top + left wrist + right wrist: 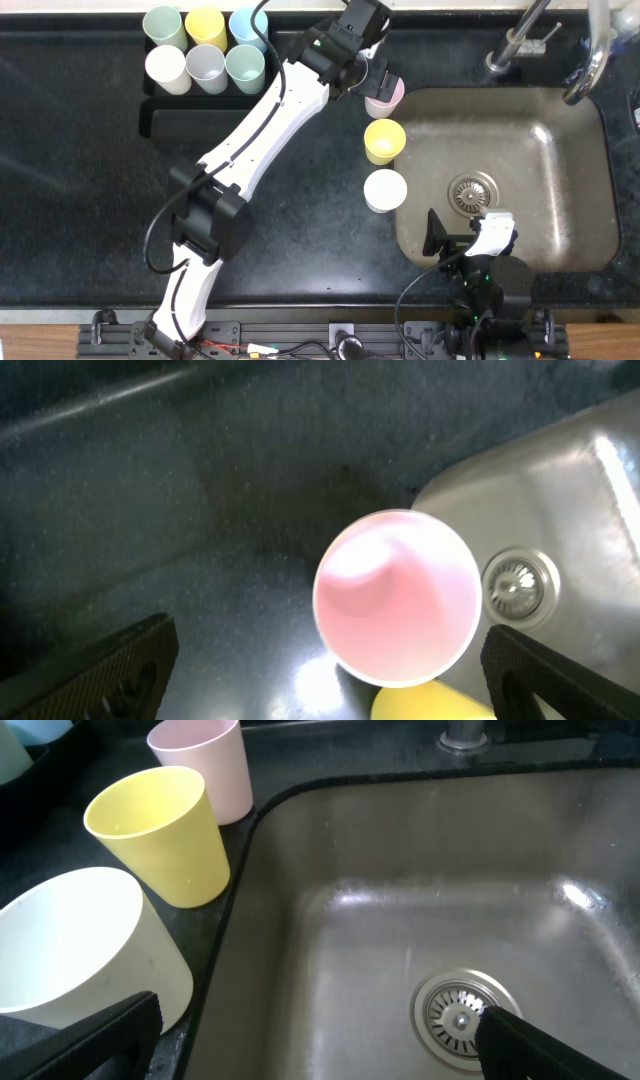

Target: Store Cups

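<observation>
— Over the pink cup, how does the left claw stand?
— Released. Its two fingers are spread wide to either side of the cup and touch nothing. The cup sits upright, mouth up, straight beneath the wrist, which reads to me as lining up for a grasp from above.
— Where is that cup, exactly?
— On the dark counter, right at the rim of the sink, near its back corner. Along the same edge stand a yellow cup just beside it and then a white cup, all three upright in a row.
— Why that one first?
— My guess is that it ends the row, so the fingers can drop around it with only one neighbour to mind. The yellow cup is close, though, and a finger on that side could nudge it.
— And where should it go?
— Likely the black tray at the counter's back left, which holds six upright cups in two rows of three. Bare tray shows in front of them, room for another row, I think.
— The right claw?
— Open too, holding nothing, low over the sink with the drain just ahead. It looks parked clear of the left arm's path.
</observation>
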Motion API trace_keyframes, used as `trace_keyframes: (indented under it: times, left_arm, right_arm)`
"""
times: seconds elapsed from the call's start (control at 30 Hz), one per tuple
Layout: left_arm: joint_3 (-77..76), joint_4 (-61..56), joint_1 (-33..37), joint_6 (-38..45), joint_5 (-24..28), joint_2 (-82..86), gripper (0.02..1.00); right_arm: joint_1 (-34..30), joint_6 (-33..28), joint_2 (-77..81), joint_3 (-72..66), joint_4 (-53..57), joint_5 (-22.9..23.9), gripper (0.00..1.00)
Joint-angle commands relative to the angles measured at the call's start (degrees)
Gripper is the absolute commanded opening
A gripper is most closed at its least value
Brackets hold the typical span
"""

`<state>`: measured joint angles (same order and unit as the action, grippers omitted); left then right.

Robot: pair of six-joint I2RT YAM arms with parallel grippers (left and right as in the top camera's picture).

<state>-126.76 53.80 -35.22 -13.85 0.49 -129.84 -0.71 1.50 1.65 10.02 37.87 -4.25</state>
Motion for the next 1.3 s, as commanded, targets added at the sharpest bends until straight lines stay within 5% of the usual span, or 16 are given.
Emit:
trace_keyframes:
  times: [0.03, 1.3]
  left_arm:
    - [-1.62, 0.33, 0.0, 0.92, -1.68, -1.29, 1.0]
    - [-1.62, -2.12, 1.42, -3.15, -1.68, -7.43, 1.0]
  right_arm:
    - [-0.02, 0.2, -0.28, -0.87, 0.9, -0.22, 0.996]
    - [-0.02, 0.2, -0.28, -0.85, 0.9, -0.22, 0.996]
